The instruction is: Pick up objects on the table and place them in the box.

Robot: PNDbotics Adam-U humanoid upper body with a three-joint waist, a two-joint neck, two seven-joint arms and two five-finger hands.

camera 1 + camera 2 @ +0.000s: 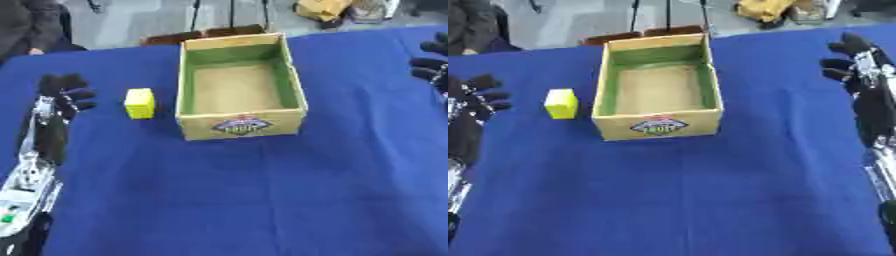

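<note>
A blue table (227,200) fills the view. Near its centre, toward twelve o'clock, stands an open cardboard box (241,124) with green inner walls (a printed label faces the viewer), holding nothing visible. Just beside the box, at its nine o'clock and not touching it, a small yellow block (139,103) sits on the cloth. The left hand (66,92) hovers at nine o'clock, fingers relaxed and empty, near the block. The right hand (852,62) hovers at two o'clock, fingers extended, empty, well apart from the box.

Both hands, left hand (66,92) & right hand (852,57), black; forearms black w/ silver metal sections, green spot on left.
</note>
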